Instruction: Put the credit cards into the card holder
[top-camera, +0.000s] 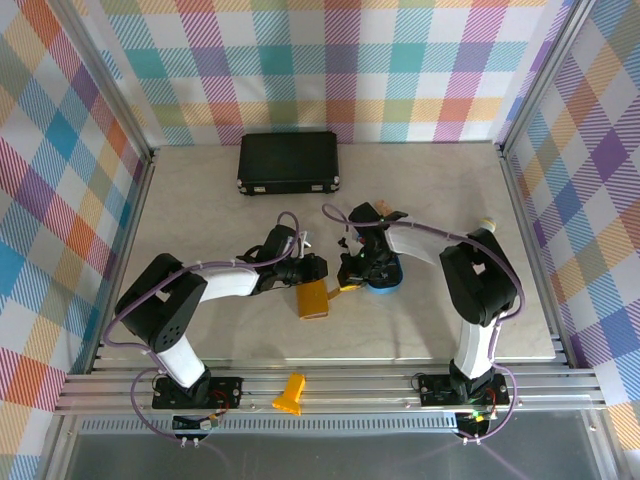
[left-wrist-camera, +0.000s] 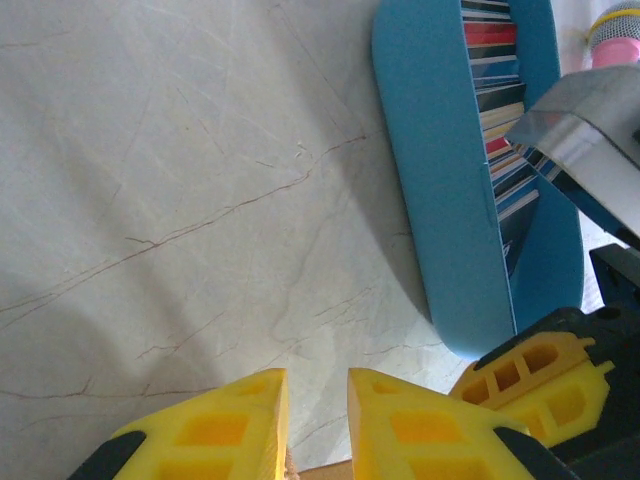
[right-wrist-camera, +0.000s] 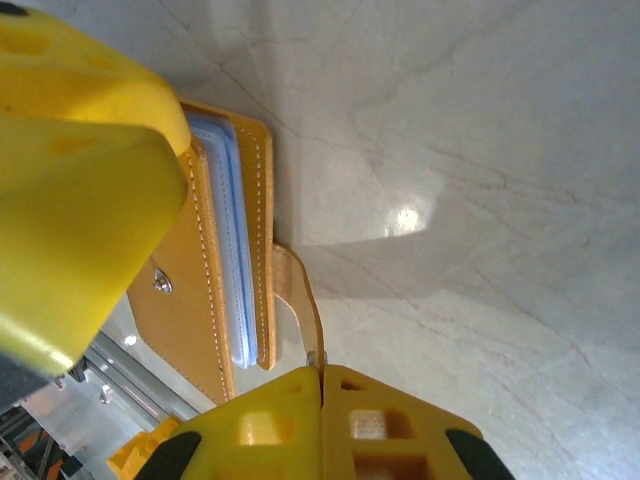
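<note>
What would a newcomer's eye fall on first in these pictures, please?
The mustard-yellow card holder at mid-table, where both arms meet: the right gripper has its jaws shut on its snap tab. Close beside it, the blue tray stands out, packed with credit cards; a black case lies at the far edge.

- The table (top-camera: 200, 215) is pale stone-look, with thin brownish veins across it.
- A black case (top-camera: 288, 162) lies shut and flat at the table's far edge, left of the middle.
- A blue oval tray (left-wrist-camera: 440, 200) sits right of the middle, well apart from the case, with a low wall all round.
- Checked cloth (top-camera: 350, 60) in many colours lines the back and both sides.
- Metal rails (top-camera: 340, 378) run along the near edge; a small yellow-orange part (top-camera: 289, 395) rests on them.
</note>
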